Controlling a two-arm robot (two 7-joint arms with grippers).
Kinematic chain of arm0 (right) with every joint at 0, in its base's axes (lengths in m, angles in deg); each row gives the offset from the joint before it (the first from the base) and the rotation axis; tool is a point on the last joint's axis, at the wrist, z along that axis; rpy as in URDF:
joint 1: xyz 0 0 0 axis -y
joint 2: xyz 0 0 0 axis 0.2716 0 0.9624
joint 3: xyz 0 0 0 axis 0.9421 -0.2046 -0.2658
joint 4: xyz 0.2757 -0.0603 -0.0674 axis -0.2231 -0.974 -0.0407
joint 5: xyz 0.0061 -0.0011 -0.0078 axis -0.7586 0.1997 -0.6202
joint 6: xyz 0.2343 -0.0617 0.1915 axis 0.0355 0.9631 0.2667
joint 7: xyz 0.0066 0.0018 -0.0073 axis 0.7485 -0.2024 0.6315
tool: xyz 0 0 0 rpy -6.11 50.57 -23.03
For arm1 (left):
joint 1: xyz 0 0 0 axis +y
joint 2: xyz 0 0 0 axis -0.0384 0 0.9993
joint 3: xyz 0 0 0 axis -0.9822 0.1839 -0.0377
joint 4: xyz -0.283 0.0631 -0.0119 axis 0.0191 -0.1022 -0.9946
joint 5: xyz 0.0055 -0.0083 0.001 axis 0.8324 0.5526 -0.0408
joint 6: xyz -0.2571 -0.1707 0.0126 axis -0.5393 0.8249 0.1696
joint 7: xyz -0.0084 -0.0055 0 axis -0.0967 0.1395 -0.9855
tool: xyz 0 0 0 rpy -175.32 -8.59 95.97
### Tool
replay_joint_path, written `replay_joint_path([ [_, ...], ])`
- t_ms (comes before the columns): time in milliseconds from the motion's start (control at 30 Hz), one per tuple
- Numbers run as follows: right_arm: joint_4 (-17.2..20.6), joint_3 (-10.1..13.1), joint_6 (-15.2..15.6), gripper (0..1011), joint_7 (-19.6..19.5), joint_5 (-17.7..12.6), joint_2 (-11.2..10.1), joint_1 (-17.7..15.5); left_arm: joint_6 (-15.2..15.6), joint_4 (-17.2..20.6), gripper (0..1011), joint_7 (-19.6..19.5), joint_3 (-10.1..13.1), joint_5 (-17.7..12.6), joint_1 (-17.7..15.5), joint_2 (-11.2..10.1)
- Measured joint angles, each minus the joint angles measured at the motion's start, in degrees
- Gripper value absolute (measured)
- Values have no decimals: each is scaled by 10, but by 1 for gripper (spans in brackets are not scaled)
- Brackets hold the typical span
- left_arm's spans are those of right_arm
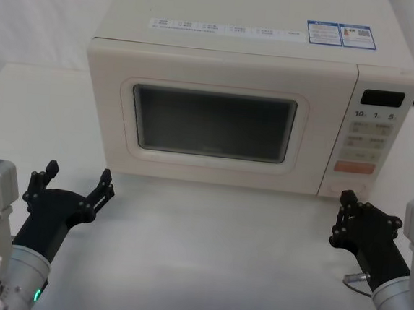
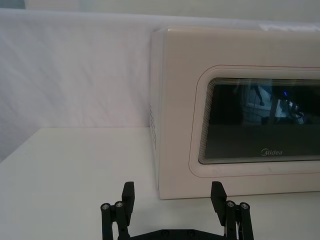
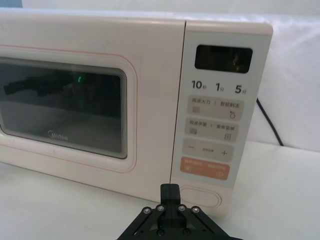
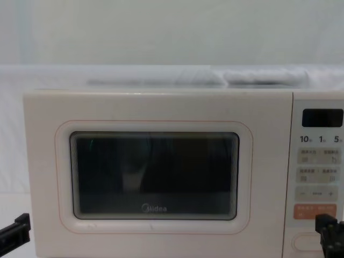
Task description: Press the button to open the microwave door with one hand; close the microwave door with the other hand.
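The cream microwave stands at the back of the white table with the microwave door (image 1: 206,166) shut; its dark window and Midea logo also face me on the microwave door (image 4: 153,231) in the chest view. The button (image 3: 200,197) is a wide pill shape at the bottom of the control panel, also seen as the button (image 4: 307,243). My right gripper (image 1: 347,200) is shut, its tip low and just in front of the button, slightly to its door side (image 3: 170,192). My left gripper (image 1: 76,178) is open above the table before the door's left corner (image 2: 173,196), holding nothing.
The control panel (image 1: 372,133) carries a black display (image 3: 223,59), small printed keys and an orange key (image 3: 206,168) above the button. A black cable (image 3: 270,125) runs behind the microwave's right side. White table (image 1: 205,256) lies between the arms; white cloth hangs behind.
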Motion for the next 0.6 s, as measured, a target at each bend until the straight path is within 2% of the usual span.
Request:
replay_joint_path([
  [133,-2,8,22,0,14,-5,4,5,0,0,1001,0,0,0,0,0],
  [300,-14,21,63,0,40,-16,8,23,0,0,1001,0,0,0,0,0],
  [600,-55,37,92,0,64,-28,19,63,0,0,1001,0,0,0,0,0],
])
